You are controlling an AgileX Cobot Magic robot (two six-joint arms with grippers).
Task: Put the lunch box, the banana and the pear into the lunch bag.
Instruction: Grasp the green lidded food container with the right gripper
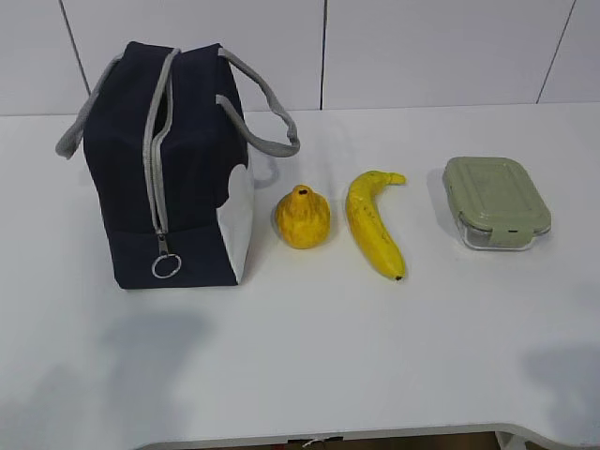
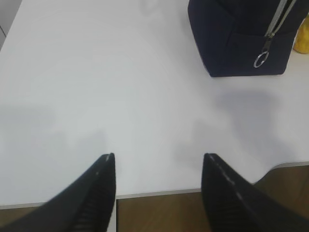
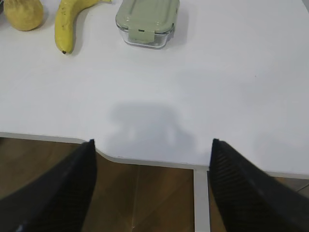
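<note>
lunch bag (image 1: 173,169) upright, back-left of table (image 1: 300,366), zipper looks partly open | pear (image 1: 302,217), banana (image 1: 373,223), lunch box (image 1: 495,202) in row rightward | left gripper (image 2: 159,166) partly open, right gripper (image 3: 152,150) spread wide, both empty, over front edge | step: none started; next likely widening the zipper

Matt navy cloth lunch bag (image 1: 178,169) with metal ring pull (image 1: 166,267); clear glossy lunch box (image 1: 495,202)

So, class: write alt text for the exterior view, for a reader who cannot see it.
Four things stand in a row on a white table: from left, a navy lunch bag with its zipper partly open, a pear, a banana and a green-lidded lunch box. No robot arm shows in this view.
</note>
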